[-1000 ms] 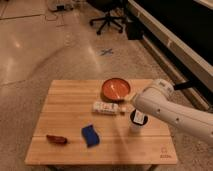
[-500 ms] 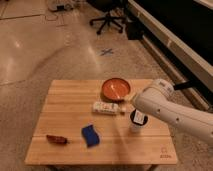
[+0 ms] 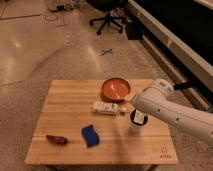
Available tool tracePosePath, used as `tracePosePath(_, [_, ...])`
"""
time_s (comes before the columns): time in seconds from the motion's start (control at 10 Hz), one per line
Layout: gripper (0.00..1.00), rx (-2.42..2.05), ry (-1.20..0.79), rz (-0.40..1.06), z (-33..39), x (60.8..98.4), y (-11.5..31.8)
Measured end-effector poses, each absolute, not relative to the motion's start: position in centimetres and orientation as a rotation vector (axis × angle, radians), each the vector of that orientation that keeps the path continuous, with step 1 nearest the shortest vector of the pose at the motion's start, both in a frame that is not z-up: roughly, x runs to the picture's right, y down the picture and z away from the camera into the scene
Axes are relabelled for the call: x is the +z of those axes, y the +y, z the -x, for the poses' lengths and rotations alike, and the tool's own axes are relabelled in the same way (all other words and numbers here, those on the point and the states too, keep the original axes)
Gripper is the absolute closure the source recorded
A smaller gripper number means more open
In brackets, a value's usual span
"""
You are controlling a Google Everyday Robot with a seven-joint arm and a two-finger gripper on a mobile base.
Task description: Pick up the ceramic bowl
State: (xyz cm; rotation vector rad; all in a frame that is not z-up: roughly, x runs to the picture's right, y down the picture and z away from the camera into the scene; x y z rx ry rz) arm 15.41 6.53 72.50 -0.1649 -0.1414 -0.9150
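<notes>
The ceramic bowl [image 3: 116, 89] is round, shallow and orange-red with a pale streak inside. It sits at the far middle-right of the wooden table [image 3: 70, 115]. My white arm [image 3: 172, 112] reaches in from the right over the table's right side, with its near end just right of the bowl. The gripper itself is hidden behind the arm, somewhere near the bowl's right rim. A white cup [image 3: 137, 122] stands in front of the arm, nearer to me than the bowl.
A white tube-like packet [image 3: 107, 107] lies just in front of the bowl. A blue sponge [image 3: 90, 135] and a reddish-brown item [image 3: 56, 139] lie at the front left. An office chair [image 3: 107, 17] stands on the floor beyond, and a dark counter [image 3: 170, 35] runs along the right.
</notes>
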Motion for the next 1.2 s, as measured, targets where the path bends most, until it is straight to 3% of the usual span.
tracePosePath(0.4, [0.22, -1.019, -0.153, 0.183, -13.1, 73.7, 0.1])
tracePosePath(0.7, [0.22, -1.085, -0.167, 0.208, -11.3, 77.2, -3.3])
tracePosePath(1.2, [0.22, -1.076, -0.199, 0.302, -11.2, 85.5, -3.8])
